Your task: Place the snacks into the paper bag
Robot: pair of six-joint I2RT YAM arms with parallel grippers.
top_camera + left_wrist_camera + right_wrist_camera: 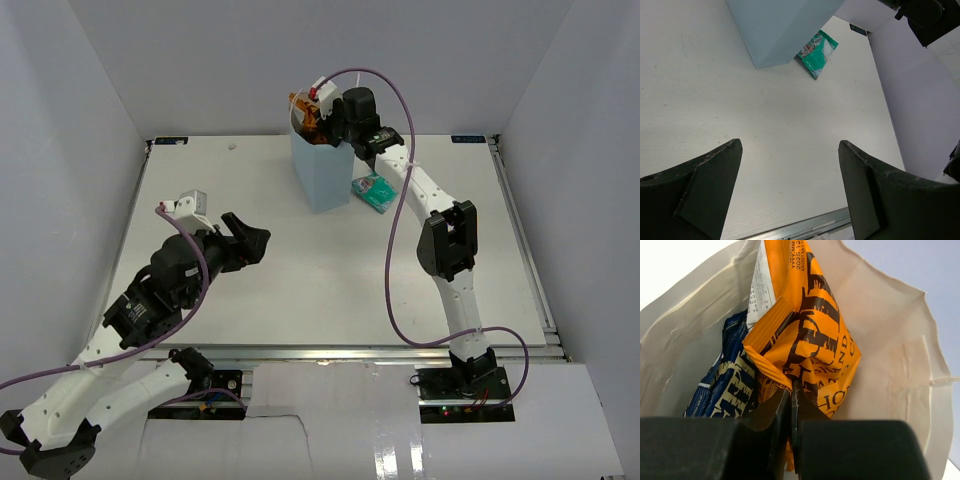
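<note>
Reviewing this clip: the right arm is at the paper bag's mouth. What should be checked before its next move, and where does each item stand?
1. Grip: right gripper shut on the orange chip bag: ok.
2. Chip bag between the paper bag walls: ok; how deep, cannot tell.
3. Bag standing upright: ok.
4. Contents: dark blue packet already inside: ok.
5. All snacks bagged: not ok; the teal pouch lies on the table beside the bag.
6. Other arm: left gripper open, empty, apart from the bag: ok.
</note>
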